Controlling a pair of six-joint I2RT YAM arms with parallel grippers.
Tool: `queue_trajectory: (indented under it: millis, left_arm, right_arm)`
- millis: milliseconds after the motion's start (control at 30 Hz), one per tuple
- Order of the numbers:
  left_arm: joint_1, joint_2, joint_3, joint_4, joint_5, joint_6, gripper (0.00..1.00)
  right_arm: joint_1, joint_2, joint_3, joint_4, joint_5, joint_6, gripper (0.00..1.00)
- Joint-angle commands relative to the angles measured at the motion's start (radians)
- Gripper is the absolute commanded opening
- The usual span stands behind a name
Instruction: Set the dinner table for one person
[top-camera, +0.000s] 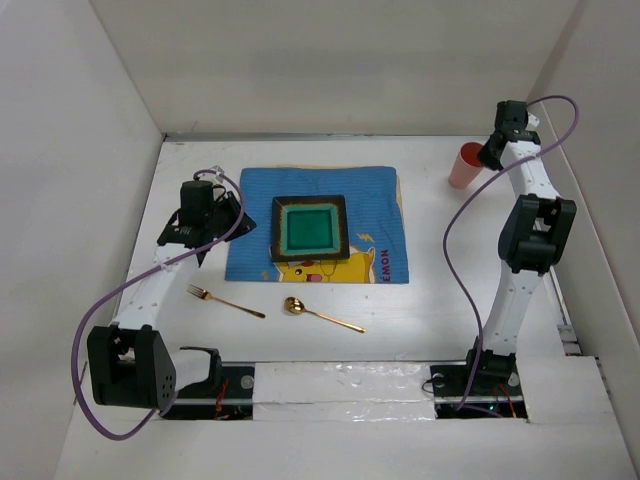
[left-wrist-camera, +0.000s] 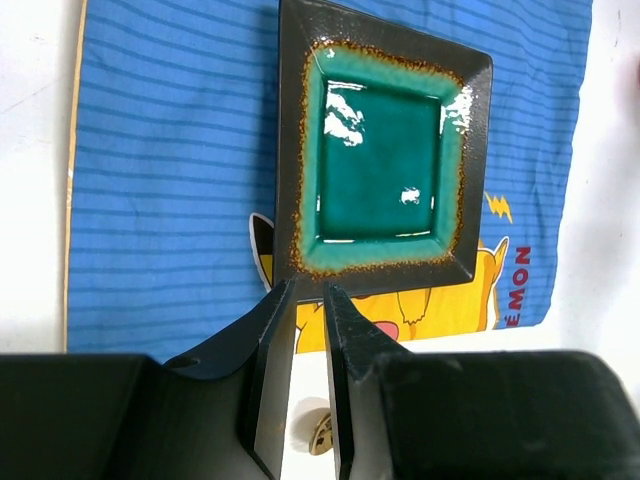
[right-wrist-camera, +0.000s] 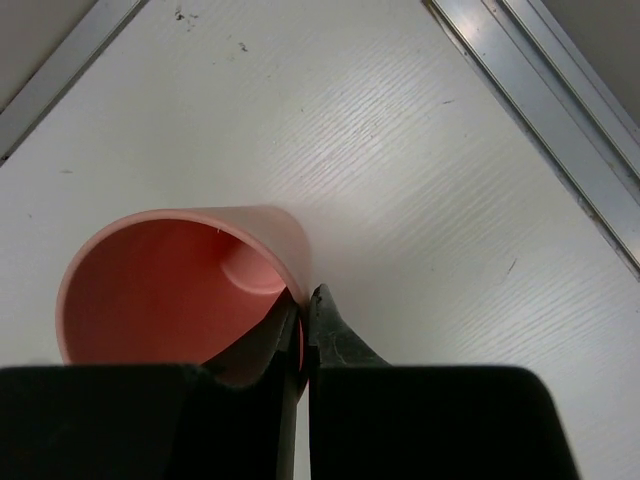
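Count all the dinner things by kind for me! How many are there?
Square green plate: 1
Pink cup: 1
Gold fork: 1
Gold spoon: 1
Blue cartoon cloth mat: 1
Total: 5 things on the white dinner table.

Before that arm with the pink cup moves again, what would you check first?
1. Right end effector shut on the cup wall, one finger inside, one outside: ok.
2. Cup upright: ok.
3. Cup lifted off the table: cannot tell.
4. Plate sits on the mat: ok.
5. Fork and spoon beside the plate: not ok, both lie before the mat.
6. Left end effector empty: ok.
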Motion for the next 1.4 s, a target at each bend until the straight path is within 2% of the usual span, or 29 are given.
queue_trajectory:
  millis: [0,100,167,267,300,533,767,1200,1300,1367]
  left_arm:
    - [-0.001,-0.002,0.046,0.007,0.014,0.009,0.15]
    - [-0.001,0.005,0.043,0.012,0.012,0.01,0.16]
    - [-0.001,0.012,0.043,0.015,0.008,0.013,0.17]
    - [-0.001,0.022,0.055,0.012,0.014,0.018,0.2]
    - [-0.001,0.028,0.063,0.013,0.019,0.018,0.22]
    - [-0.001,0.028,0.054,0.016,0.029,0.018,0.24]
    - [-0.001,0.015,0.04,0.015,0.026,0.015,0.24]
    - [-0.001,-0.005,0.052,0.002,0.012,0.016,0.26]
    - [-0.001,-0.006,0.064,-0.001,0.012,0.016,0.27]
    - [-0.001,-0.011,0.07,-0.004,0.009,0.016,0.28]
  right_arm:
    - [0.019,-0.122,-0.019,0.104,0.026,-0.02,0.0]
    - [0.077,-0.222,-0.04,0.12,-0.001,-0.078,0.0]
    - [0.143,-0.234,0.011,0.083,-0.018,-0.119,0.0]
    - [0.22,-0.222,0.045,0.009,-0.035,-0.152,0.0]
    - [0.296,-0.223,0.04,0.003,-0.029,-0.158,0.0]
    - [0.434,-0.147,0.089,-0.034,-0.041,-0.167,0.0]
    - [0.488,-0.027,0.204,-0.092,-0.02,-0.183,0.0]
    - [0.468,0.073,0.175,-0.065,-0.015,-0.153,0.0]
    - [0.468,0.057,0.163,-0.055,-0.009,-0.143,0.14]
    - [0.468,0.045,0.165,-0.049,-0.004,-0.141,0.27]
